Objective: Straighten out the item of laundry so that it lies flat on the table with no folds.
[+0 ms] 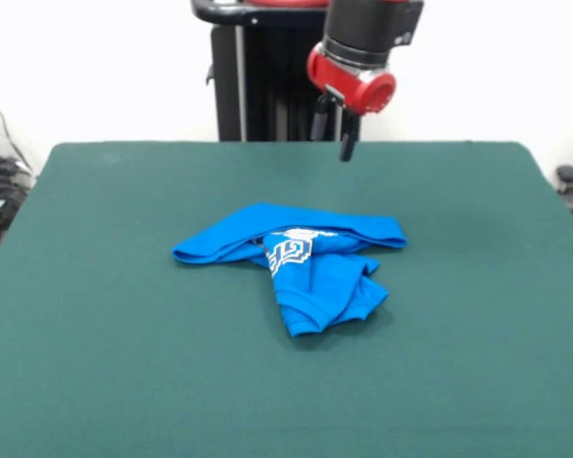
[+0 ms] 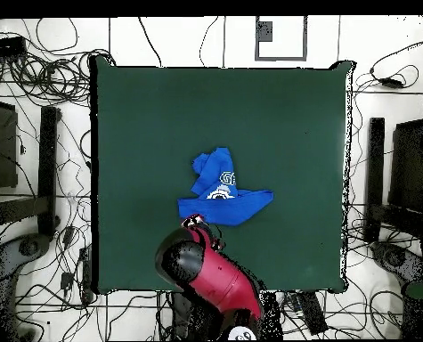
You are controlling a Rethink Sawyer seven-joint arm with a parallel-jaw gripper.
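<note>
In the front view the item of laundry lay near the middle of the counter, bunched rather than flat: a long folded band ran from its left tip across to the right, and a second folded lobe hung toward the camera beneath it, with white lettering showing where the two met. The gripper hung in the air above the counter's far side, behind the garment and clear of it; two dark fingers pointed down with a gap between them, so the jaws stood fully open and empty.

The overhead view showed the garment as a band with a lobe pointing away from the robot, the counter bare around it. There the red arm covered the gripper, its jaws hidden.
</note>
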